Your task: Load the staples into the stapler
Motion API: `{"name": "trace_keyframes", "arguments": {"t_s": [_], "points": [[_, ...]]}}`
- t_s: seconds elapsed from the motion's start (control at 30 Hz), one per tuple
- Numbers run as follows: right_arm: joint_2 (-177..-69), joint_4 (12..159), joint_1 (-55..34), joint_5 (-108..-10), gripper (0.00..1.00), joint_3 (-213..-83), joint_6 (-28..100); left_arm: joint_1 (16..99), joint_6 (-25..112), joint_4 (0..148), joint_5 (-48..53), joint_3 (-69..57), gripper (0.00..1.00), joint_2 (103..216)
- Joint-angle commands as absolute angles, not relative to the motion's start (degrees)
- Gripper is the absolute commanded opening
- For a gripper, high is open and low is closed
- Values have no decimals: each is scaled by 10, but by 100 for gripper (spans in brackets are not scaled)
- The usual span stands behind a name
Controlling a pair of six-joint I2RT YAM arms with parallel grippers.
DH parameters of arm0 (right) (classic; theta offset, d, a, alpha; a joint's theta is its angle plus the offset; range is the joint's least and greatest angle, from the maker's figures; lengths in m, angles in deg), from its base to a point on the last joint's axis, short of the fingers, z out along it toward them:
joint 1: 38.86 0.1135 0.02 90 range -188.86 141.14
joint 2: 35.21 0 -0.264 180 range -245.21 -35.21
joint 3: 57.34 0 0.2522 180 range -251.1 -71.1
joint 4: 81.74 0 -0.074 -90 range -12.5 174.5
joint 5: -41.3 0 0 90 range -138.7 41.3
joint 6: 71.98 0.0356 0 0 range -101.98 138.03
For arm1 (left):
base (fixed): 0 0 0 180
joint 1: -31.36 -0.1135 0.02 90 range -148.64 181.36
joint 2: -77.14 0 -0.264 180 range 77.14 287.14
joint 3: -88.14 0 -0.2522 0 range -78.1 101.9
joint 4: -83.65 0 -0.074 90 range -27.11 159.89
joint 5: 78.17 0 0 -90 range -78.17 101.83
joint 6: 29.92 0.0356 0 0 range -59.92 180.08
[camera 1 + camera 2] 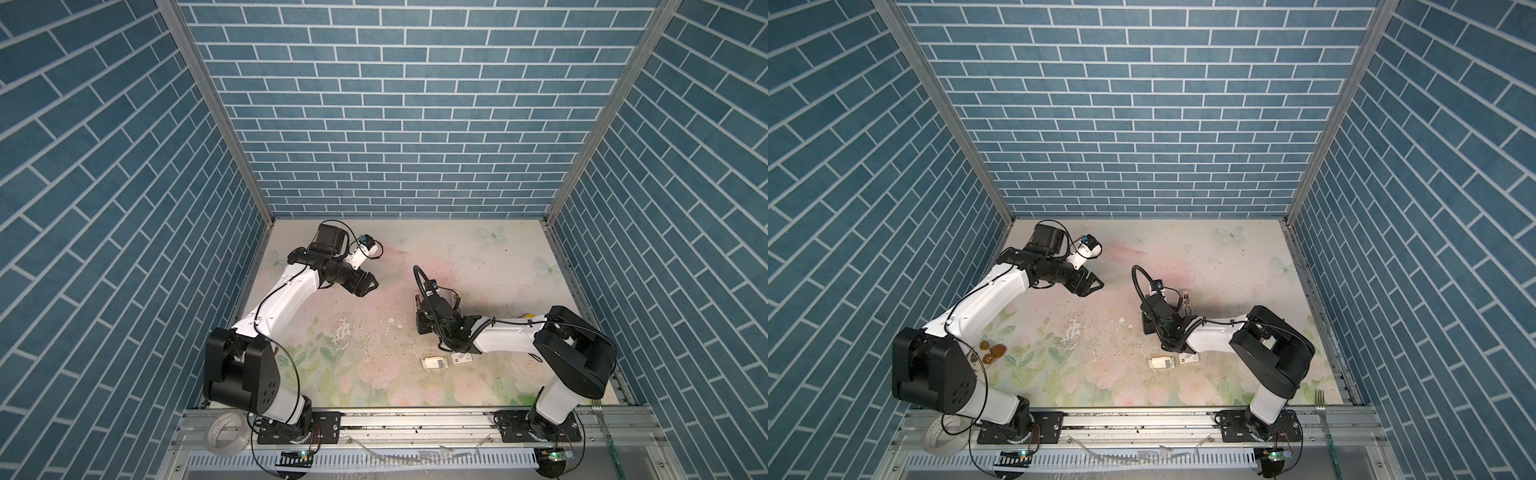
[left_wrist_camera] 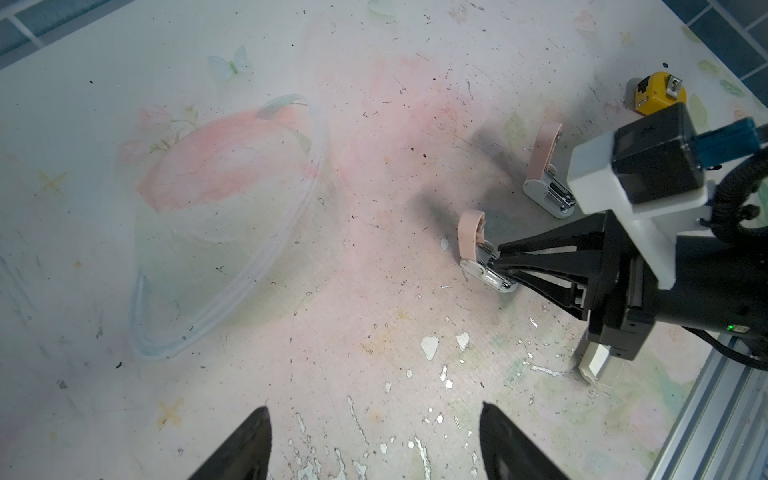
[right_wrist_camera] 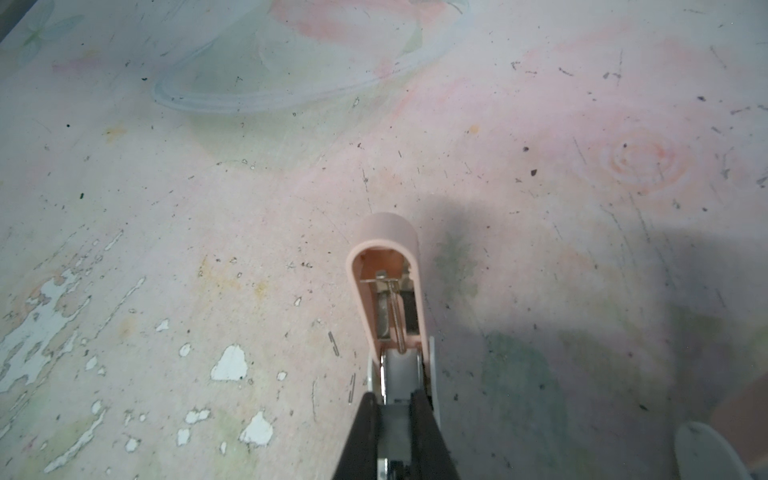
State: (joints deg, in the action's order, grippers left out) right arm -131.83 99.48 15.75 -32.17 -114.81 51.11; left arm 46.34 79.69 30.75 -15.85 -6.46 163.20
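The right gripper [image 3: 394, 400] has its black jaws clamped on a strip of staples at the silver metal channel of a small stapler [image 3: 385, 235]. The stapler's pink plastic lid is swung up and open, and it stands near the middle of the worn, floral-printed table [image 1: 478, 249]. A second stapler [image 2: 543, 166] of the same kind stands just beside it, also open. The other staples [image 1: 439, 363], thin grey metal strips, lie in a small white cardboard tray [image 1: 428, 363] toward the front edge, right of centre, next to a white sleeve [image 1: 461, 357] with a red mark. The left gripper [image 1: 370, 287] hangs over the table's left side, its jaws wide apart and empty.
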Motion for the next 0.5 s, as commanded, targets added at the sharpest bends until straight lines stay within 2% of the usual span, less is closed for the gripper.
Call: {"name": "trace_keyframes", "arguments": {"t_s": [0.0,0.47], "points": [[-1307,991,157,-314,11,-1144,496,459,803,305,-157,-70,80,1636],[-1320,988,156,-310,11,-1145,494,459,803,305,-157,-70,80,1637]]}}
